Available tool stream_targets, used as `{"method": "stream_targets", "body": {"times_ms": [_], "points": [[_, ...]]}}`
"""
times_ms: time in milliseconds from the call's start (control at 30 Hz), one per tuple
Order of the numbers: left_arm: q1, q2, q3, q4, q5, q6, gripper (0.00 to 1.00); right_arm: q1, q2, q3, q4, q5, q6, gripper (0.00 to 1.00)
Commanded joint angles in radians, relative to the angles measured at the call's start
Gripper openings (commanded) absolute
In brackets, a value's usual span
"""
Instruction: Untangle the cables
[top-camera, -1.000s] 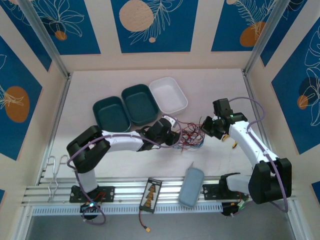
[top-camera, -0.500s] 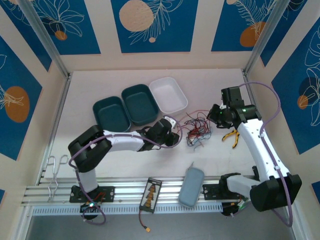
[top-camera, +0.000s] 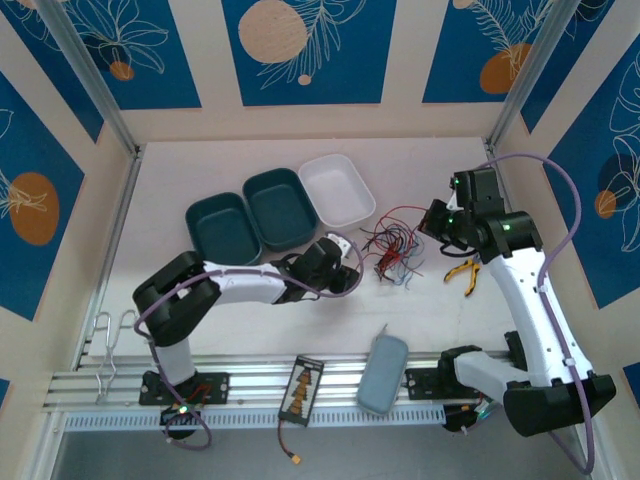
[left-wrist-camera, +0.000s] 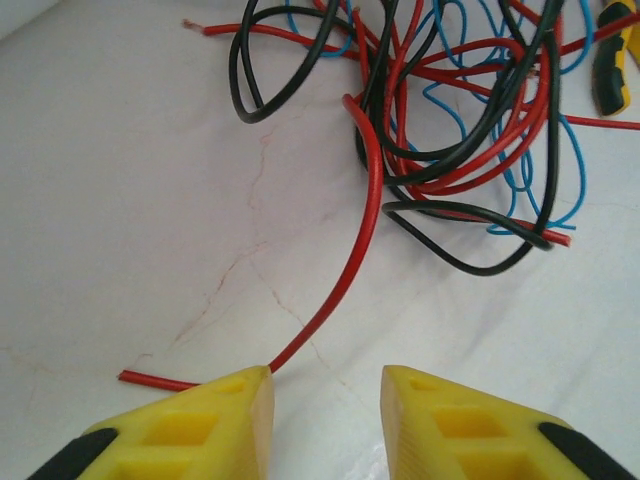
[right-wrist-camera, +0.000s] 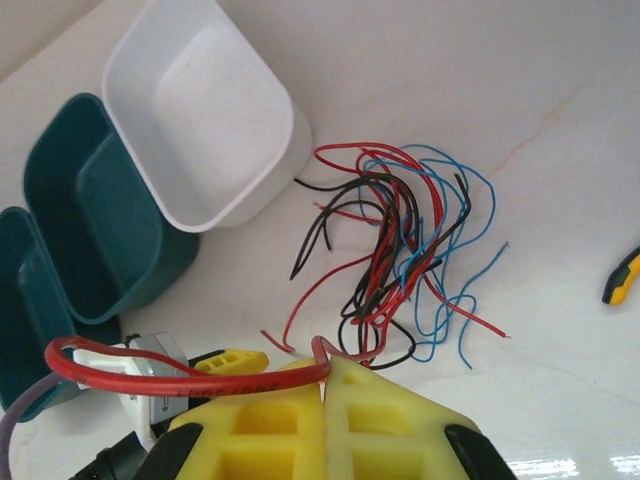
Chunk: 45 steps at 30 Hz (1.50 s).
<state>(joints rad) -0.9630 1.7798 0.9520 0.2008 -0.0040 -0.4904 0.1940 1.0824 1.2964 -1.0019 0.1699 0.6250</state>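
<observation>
We judge the step in hand to be separating one red wire, which the right gripper holds clenched. The cables lie bunched on the surface at centre frame in the top view. The left gripper stands released, a second red strand running beside its left finger. The next move likely calls for closing on that strand to anchor the bundle.

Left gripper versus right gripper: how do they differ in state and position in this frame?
The left gripper has its jaws apart and grips nothing; the right gripper is shut on a red cable. The left gripper sits on the left of the cable bundle, the right gripper on its right. Both have yellow fingers and face the bundle.
</observation>
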Motion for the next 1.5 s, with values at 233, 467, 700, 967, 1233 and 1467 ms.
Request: {"method": "stream_targets", "body": {"times_ms": [233,467,700,967,1233,1467], "points": [[0.007,-0.125,-0.043,0.034,-0.030,0.019,0.57,0.014,-0.083,0.173,-0.043,-0.025,-0.040,0.00],[0.007,-0.205,-0.060,0.033,-0.062,0.053,0.75,0.025,-0.084,0.243,-0.046,-0.037,-0.056,0.00],[0.007,-0.314,-0.078,0.020,-0.106,0.112,0.98,0.027,-0.075,0.326,-0.038,-0.054,-0.075,0.00],[0.017,-0.432,-0.076,0.008,-0.105,0.196,1.00,0.036,-0.050,0.404,-0.019,-0.116,-0.093,0.00],[0.142,-0.580,-0.038,-0.058,0.110,0.237,1.00,0.109,0.006,0.367,0.003,-0.129,-0.111,0.00],[0.244,-0.674,0.052,-0.182,0.218,0.183,1.00,0.211,0.062,0.362,0.016,-0.092,-0.175,0.00]]}}
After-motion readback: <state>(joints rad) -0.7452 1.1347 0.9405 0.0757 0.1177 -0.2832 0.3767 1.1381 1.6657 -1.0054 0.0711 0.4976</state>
